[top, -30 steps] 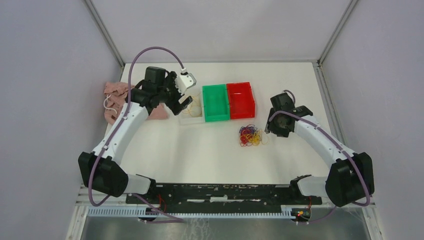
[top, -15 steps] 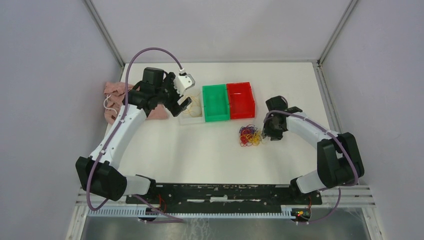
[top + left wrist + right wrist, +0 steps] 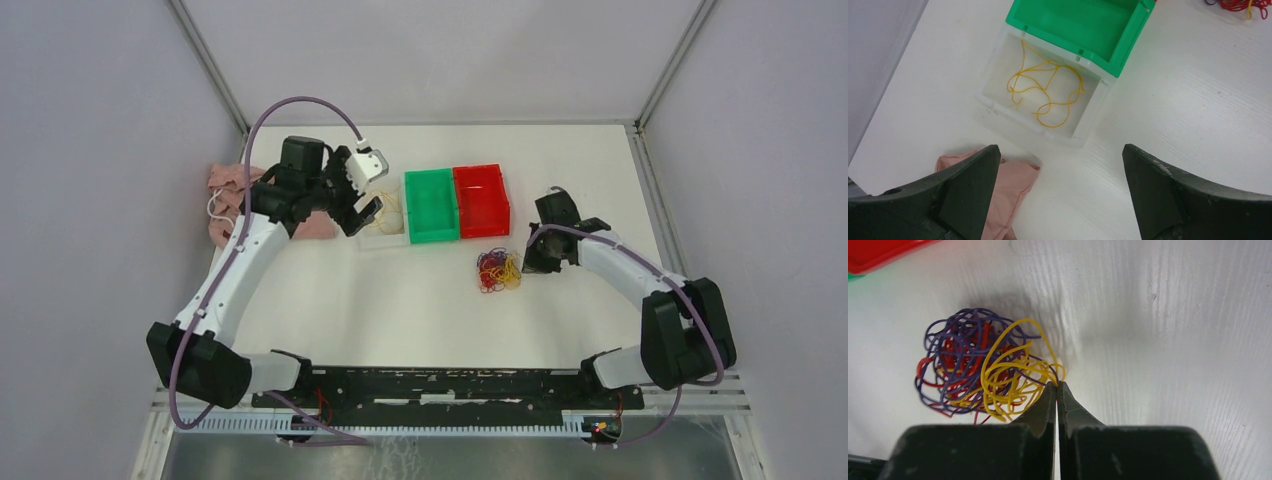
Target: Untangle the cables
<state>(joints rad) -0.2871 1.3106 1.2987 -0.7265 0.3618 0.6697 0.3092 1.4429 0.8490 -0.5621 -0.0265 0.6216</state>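
Note:
A tangle of thin yellow, red and purple cables (image 3: 498, 270) (image 3: 978, 365) lies on the white table in front of the red bin. My right gripper (image 3: 533, 262) (image 3: 1057, 384) is shut at the tangle's right edge, its tips pinching yellow cable loops. More yellow cable (image 3: 1045, 92) lies loose inside a clear bin (image 3: 990, 100) (image 3: 372, 238). My left gripper (image 3: 1060, 157) (image 3: 366, 190) hangs open above the table near that clear bin, nothing between its fingers.
A green bin (image 3: 431, 205) and a red bin (image 3: 481, 199) stand side by side right of the clear bin. A pink cloth (image 3: 228, 195) (image 3: 1013, 185) lies at the table's left edge, under my left arm.
My right gripper has closed on the yellow loops at the tangle's right edge after moving in toward it. The left arm shifted slightly left, still open.

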